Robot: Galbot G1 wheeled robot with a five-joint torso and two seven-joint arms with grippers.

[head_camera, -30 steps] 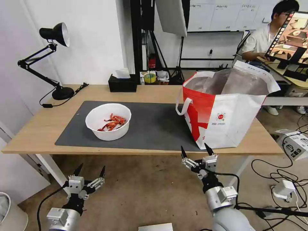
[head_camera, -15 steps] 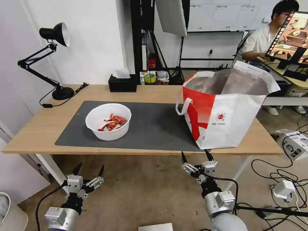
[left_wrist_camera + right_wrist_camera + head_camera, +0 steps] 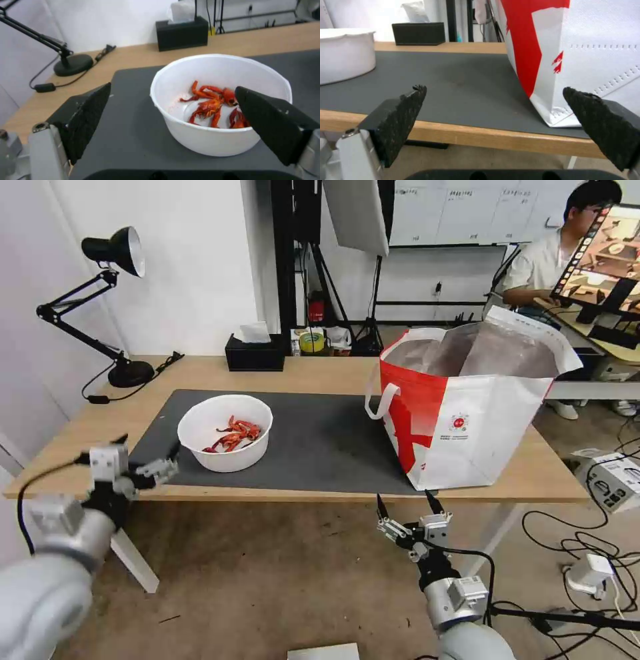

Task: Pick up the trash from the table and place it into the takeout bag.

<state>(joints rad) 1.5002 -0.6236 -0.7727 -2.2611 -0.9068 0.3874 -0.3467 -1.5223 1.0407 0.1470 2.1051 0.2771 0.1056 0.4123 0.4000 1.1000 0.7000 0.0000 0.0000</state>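
Observation:
The trash in view is a white round bowl [image 3: 225,441] holding red-orange shells [image 3: 235,433], left of centre on the dark grey mat [image 3: 320,440] of the wood-topped table [image 3: 320,370]. My left gripper [image 3: 148,444] is open at the table's front left, just left of the bowl and apart from it. In the left wrist view the bowl [image 3: 216,142] and shells [image 3: 213,107] lie ahead between the spread fingers of that gripper [image 3: 172,88]. The white-and-red takeout bag [image 3: 480,427] stands open at the table's right end. In front of the front edge, near the bag [image 3: 593,50], my right gripper [image 3: 405,502] [image 3: 494,88] is open and empty.
A black desk lamp [image 3: 113,300] stands at the back left corner and a black tissue box [image 3: 255,355] at the back centre. Cables and a power strip [image 3: 590,573] lie on the floor to the right. Bare mat [image 3: 453,82] stretches between bowl and bag.
My left arm has swung up and to the left from table height to well above the table beside the bowl. The right gripper sank slightly a second ago and has since held still.

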